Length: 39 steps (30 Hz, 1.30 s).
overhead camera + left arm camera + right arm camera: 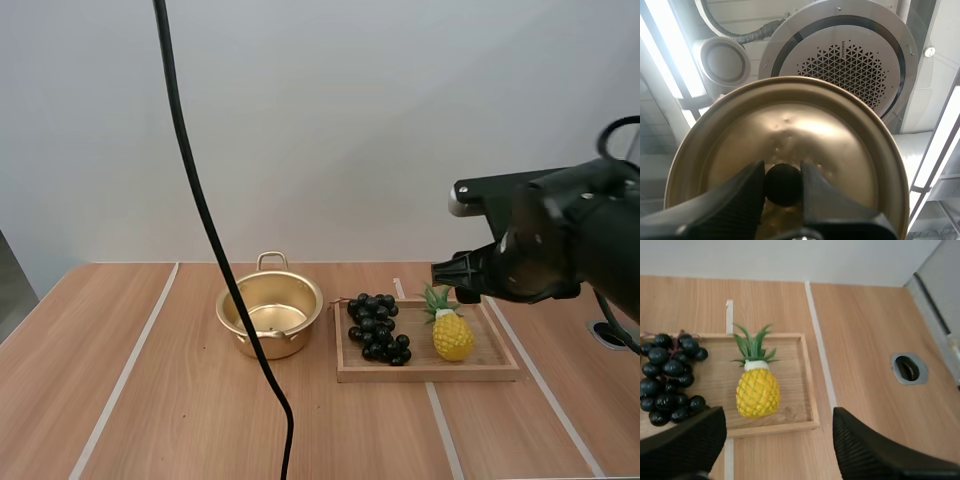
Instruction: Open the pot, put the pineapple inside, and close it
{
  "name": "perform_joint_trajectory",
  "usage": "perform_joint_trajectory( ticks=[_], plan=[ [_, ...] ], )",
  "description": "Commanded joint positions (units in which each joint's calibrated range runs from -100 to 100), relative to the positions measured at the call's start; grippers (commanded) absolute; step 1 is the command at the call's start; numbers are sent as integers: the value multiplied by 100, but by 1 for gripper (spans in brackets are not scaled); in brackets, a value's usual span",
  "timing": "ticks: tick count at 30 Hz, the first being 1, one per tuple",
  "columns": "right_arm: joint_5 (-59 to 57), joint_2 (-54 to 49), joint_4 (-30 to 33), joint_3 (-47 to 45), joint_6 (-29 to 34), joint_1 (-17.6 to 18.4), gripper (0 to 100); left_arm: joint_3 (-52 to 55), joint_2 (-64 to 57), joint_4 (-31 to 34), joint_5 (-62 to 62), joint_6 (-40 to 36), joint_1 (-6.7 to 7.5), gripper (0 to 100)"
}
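Pineapple [757, 390] on tray [808, 382] beneath wide right jaws; left jaws tight on lid knob [782, 184].

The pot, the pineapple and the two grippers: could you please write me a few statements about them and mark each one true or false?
1. The pot stands open, with no lid on it. True.
2. The pineapple lies inside the pot. False: it lies on the tray, beside the grapes.
3. The left gripper pinches the lid by its knob. True.
4. The right gripper is shut on the pineapple. False: it is open and clear of the pineapple.
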<state>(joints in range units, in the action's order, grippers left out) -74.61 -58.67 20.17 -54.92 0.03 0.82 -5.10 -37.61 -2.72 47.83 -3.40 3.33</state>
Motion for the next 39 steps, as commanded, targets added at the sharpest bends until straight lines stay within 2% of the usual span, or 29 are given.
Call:
perform_joint_trajectory(
  ticks=[1,3,8,21,30,39],
  plan=[
    [636,1592,-54,40,-38,-14,100,-51,-46,132,-401,-61,11,0],
    [862,2176,-30,101,-38,-14,100,-51,-46,132,-422,-61,11,0],
    [1330,2906,-15,246,-29,-14,100,-51,-46,132,-422,-61,11,0],
    [2187,3196,27,260,-11,-14,100,-51,-46,132,-422,-61,11,0],
    [2027,3897,0,718,345,-14,100,-51,-46,132,-422,-61,11,0],
    [1854,4640,111,859,426,-25,100,-51,-46,132,-422,-61,11,0]
  ],
)
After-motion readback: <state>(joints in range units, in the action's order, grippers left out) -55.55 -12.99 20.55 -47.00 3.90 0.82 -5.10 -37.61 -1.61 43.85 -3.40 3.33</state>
